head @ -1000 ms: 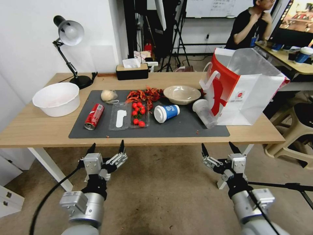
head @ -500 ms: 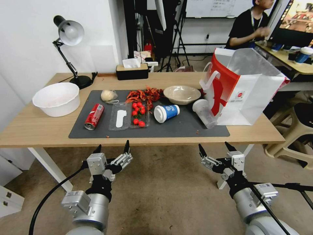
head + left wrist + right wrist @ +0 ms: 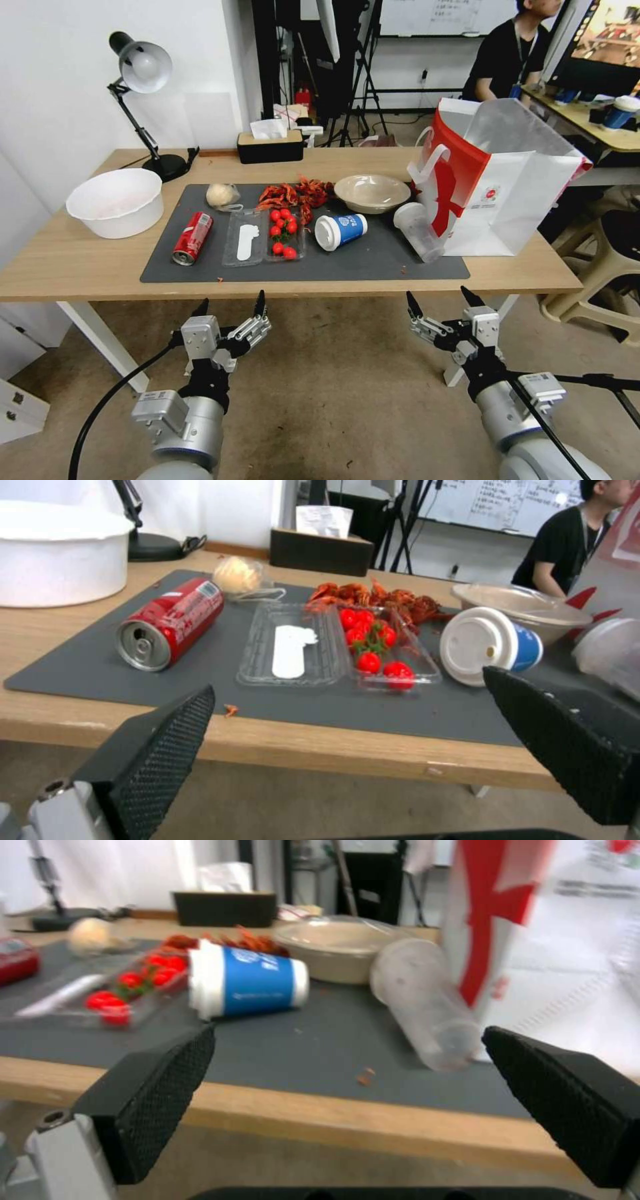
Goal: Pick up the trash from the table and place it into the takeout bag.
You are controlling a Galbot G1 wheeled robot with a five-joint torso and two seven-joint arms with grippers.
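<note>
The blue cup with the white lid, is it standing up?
No, the blue cup lies tipped on its side on the dark mat, with its white lid facing the tray of tomatoes.

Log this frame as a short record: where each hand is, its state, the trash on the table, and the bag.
left hand: open, empty, low in front of the table's near edge
right hand: open, empty, low in front of the near edge
table: grey mat on top
soda can: lying on its side on the mat
blue cup: on its side, lid on
clear cup: tipped over beside the bag
bowl: upright on the mat
wrapped lump: at the mat's far edge
bag: upright, open, at the table's right end
</note>
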